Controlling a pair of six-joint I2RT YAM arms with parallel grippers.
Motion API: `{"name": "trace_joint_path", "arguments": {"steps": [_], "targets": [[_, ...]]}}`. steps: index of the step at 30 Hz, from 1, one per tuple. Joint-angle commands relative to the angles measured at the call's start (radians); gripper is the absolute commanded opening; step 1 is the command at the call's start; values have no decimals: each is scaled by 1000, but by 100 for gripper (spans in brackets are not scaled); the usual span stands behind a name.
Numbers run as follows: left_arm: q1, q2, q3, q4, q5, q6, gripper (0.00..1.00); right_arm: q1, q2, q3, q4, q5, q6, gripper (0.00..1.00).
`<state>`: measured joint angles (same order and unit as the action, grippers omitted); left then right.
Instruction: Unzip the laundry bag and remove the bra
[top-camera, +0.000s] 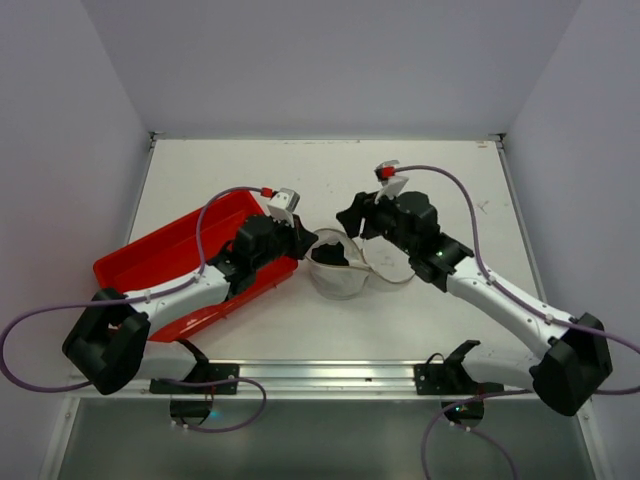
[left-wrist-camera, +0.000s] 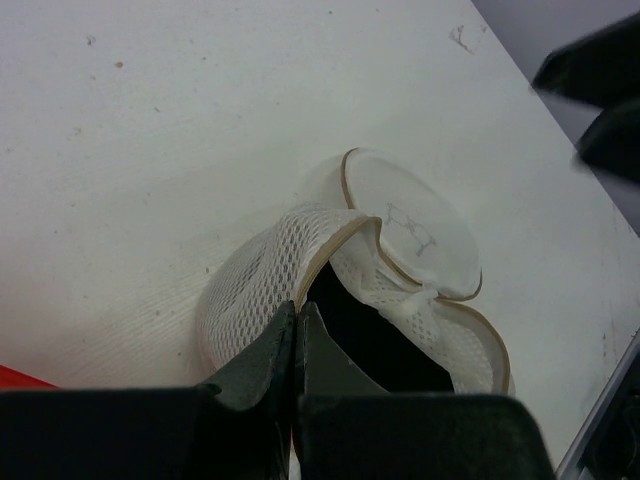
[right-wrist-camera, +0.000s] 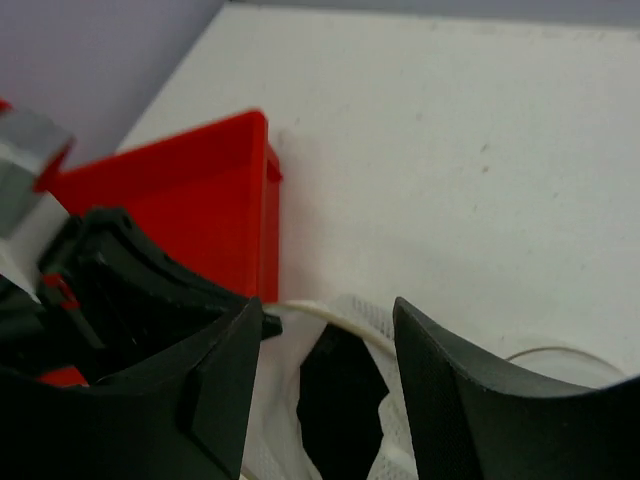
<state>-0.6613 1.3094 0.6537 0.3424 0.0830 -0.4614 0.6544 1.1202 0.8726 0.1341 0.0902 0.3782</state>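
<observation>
since the bag (top-camera: 340, 278) is limp, light mesh and the bra (top-camera: 330, 256) inside is soft, both are judged likely to crumple; take the bra by its exposed top fold. bag sits at table (top-camera: 300, 180) centre, lid (left-wrist-camera: 410, 225) open, tray (top-camera: 170, 260) at its 9 o'clock. left gripper (left-wrist-camera: 298, 318) pressed together on the rim at 10 o'clock. right gripper (right-wrist-camera: 325, 345) spread, empty, above the bra.

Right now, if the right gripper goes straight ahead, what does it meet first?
Probably the bra, lying in the open bag just beyond the open fingers of the right gripper. Depth is unclear, so the bag's rim could touch first.
</observation>
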Motion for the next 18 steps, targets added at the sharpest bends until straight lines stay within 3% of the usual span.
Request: {"name": "trace_joint_path", "arguments": {"steps": [1, 3, 5, 7, 9, 14, 18], "targets": [[6, -13, -6, 66, 27, -8, 0, -1, 81, 78, -261, -286, -67, 57], [6, -13, -3, 61, 37, -13, 0, 1, 151, 136, -313, -395, -82, 57], [6, -24, -3, 49, 23, -17, 0, -1, 196, 158, -401, -388, -87, 50], [6, -41, -5, 30, 6, -14, 0, -1, 191, 120, -395, -373, -78, 42], [6, -47, -8, 11, -17, -11, 0, 1, 173, 77, -374, -366, -71, 41], [6, -27, 7, -20, -14, -14, 0, 4, 207, 54, -344, -438, -64, 42], [6, -16, 9, -25, -6, -8, 0, 7, 225, 28, -326, -402, -44, 48]]}}
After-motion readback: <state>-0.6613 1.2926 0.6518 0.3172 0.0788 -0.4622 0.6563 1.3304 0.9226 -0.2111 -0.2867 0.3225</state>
